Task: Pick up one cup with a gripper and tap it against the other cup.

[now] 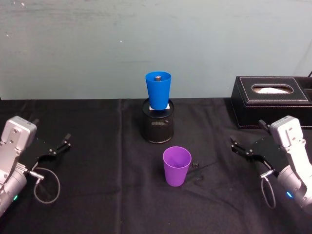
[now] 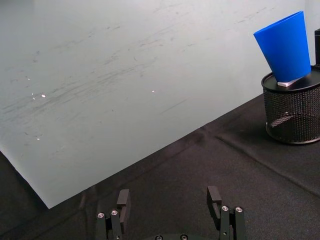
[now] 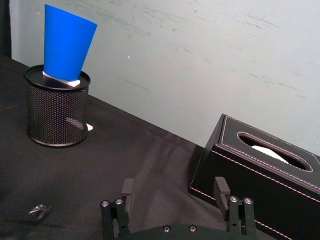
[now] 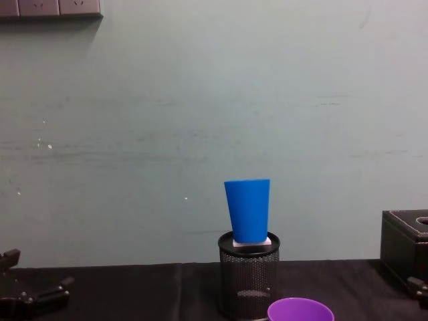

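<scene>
Where wire mesh [image 1: 158, 127] holds the blue cup [image 1: 158, 90], the purple cup [image 1: 176, 166] tapers.

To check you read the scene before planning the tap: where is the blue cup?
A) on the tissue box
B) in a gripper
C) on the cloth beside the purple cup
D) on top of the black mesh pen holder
D: the blue cup stands on top of the black mesh pen holder, behind the purple cup.

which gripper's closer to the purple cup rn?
Right. The right gripper sits open just to the right of the purple cup, slightly farther back. The left gripper, also open, is clearly farther off to the cup's left.
</scene>
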